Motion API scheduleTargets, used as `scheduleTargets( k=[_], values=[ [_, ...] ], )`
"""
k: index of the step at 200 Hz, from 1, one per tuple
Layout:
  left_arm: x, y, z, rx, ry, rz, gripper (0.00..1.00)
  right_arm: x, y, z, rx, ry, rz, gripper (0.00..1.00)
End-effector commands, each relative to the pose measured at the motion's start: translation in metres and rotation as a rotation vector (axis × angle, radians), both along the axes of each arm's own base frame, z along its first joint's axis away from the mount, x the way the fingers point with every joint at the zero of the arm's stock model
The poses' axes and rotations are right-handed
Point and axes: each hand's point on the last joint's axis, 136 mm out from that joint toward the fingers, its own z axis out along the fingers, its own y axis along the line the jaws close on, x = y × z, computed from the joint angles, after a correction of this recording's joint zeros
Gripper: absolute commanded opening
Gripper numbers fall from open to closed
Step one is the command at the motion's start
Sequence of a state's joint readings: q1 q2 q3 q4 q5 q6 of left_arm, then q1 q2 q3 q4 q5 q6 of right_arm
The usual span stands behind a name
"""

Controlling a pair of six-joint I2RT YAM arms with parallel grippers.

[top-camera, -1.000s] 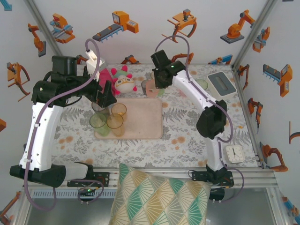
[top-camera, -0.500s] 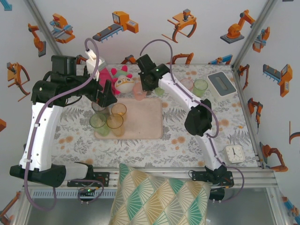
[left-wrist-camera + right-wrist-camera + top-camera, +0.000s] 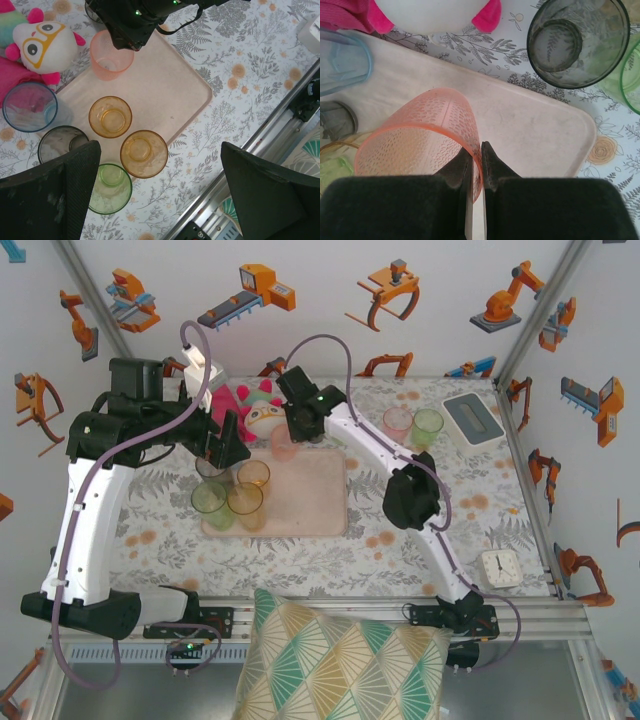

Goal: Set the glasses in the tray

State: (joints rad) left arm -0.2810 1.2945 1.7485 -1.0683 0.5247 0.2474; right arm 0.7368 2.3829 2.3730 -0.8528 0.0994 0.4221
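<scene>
Where tray [image 3: 530, 130] ends — right tool [image 3: 476, 148] pinches pink glass [image 3: 420, 135].

Pink dimpled tumbler [image 3: 415, 135]; beige-pink tray [image 3: 530, 125]; smoky grey tumbler [image 3: 577, 40]; fern-and-flower tablecloth [image 3: 250, 75].

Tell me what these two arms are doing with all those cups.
The right gripper is shut on the rim of a pink tumbler and holds it over the middle of the tray's far edge. The left gripper hangs open above a cluster of tumblers at the tray's left end, two amber ones among them. A pink glass and a green glass wait on the table further right.
</scene>
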Motion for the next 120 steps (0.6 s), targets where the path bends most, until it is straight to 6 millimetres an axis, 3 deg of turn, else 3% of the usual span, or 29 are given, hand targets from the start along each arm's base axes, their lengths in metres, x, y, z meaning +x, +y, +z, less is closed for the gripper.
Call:
scheduleTargets(
  k=[1, 120],
  values=[
    [-0.005, -0.005, 0.016, -0.040, -0.031, -0.021, 0.97, 0.004, 0.017, 0.010, 0.050, -0.033, 0.006, 0.07],
    [-0.007, -0.004, 0.018, -0.045, -0.034, -0.021, 0.97, -0.001, 0.044, -0.004, 0.076, -0.025, 0.053, 0.07]
  ],
)
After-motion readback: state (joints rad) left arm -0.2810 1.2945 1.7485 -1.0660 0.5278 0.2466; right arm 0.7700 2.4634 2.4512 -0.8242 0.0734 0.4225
